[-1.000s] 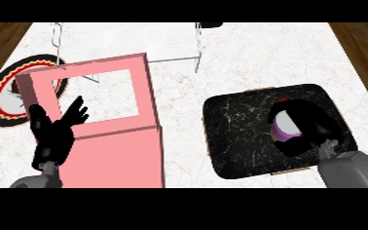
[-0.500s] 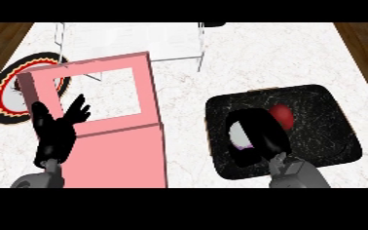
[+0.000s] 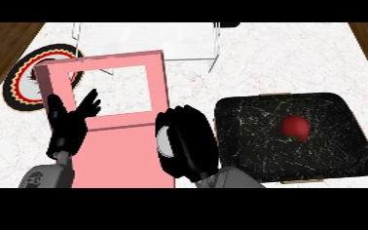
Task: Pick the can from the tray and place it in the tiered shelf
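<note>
Right fingers (image 3: 188, 126): curled round the can (image 3: 163, 141), hiding most of it.
Right hand (image 3: 193, 146): one, black, on a grey forearm rising from the lower edge; it sits between the pink panel (image 3: 126, 134) and the tray (image 3: 251, 126), overlapping the panel's right edge.
Can: one; only a pale round end shows, facing left. It is off the tray, in the right hand; whether it touches anything beneath cannot be told.
Left fingers (image 3: 56, 106): straight, spread apart, pointing up.
Left hand (image 3: 70, 126): one, black, resting open at lower left over the pink panel, holding nothing.
Pink panel: one; flat, matte, long rectangle with a rectangular window in its upper half.
Tray: one; black with white marble veins, rounded square, raised rim.
Red object (image 3: 295, 126): one; small, rounded, glossy, lying on the tray.
Shelf (image 3: 144, 44): one; thin white frame, seemingly see-through, beyond the panel.
Plate (image 3: 22, 85): one; round, with red, black and white rings, far left.
Counter (image 3: 287, 58): pale veined stone.
</note>
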